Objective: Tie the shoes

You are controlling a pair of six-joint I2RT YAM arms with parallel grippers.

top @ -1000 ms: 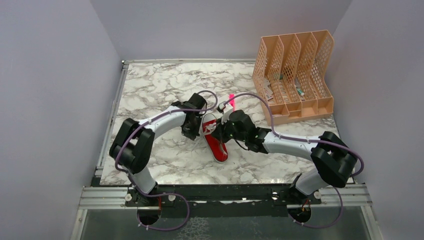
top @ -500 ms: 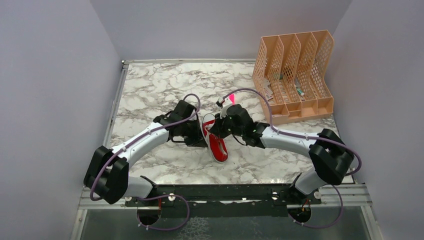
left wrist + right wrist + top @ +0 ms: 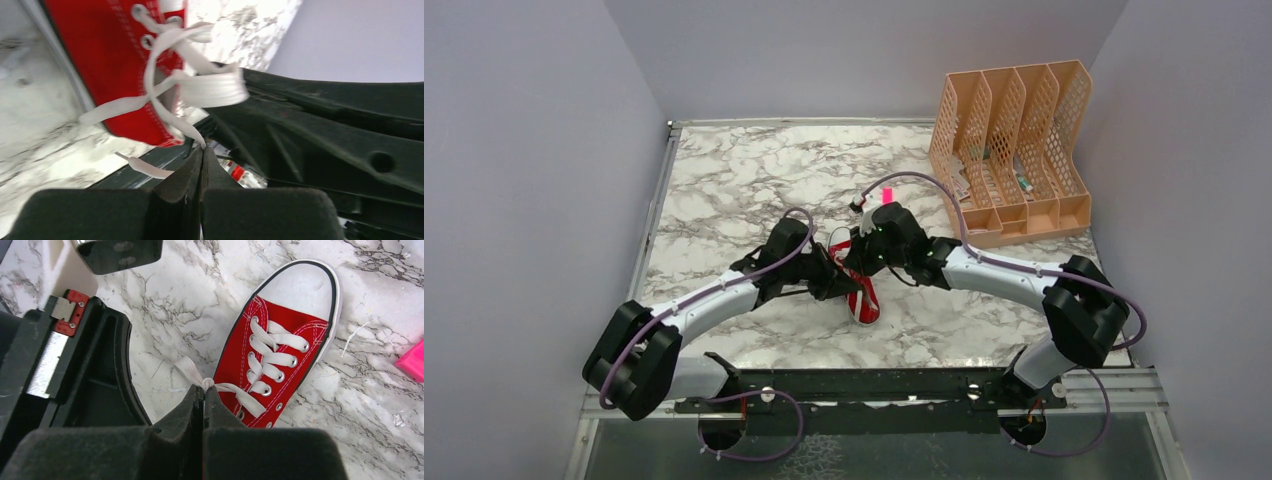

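The red sneaker (image 3: 861, 292) with a white toe cap lies on the marble table between both arms. It also shows in the right wrist view (image 3: 287, 347) and in the left wrist view (image 3: 112, 60). My left gripper (image 3: 838, 284) sits over the shoe; in its wrist view the left gripper (image 3: 202, 149) is shut on a white lace strand (image 3: 167, 107) pulled taut from the eyelets. My right gripper (image 3: 857, 262) is over the shoe's back part; in its wrist view the right gripper (image 3: 203, 390) is shut on the other lace (image 3: 240, 391) at a small knot.
A pink marker (image 3: 887, 195) lies just behind the shoe and shows at the right wrist view's edge (image 3: 412, 360). An orange mesh file organizer (image 3: 1014, 140) stands at the back right. The left arm's black body (image 3: 90, 365) is close beside my right gripper.
My left gripper has risen and moved to the right, over the shoe. My right gripper has barely moved.
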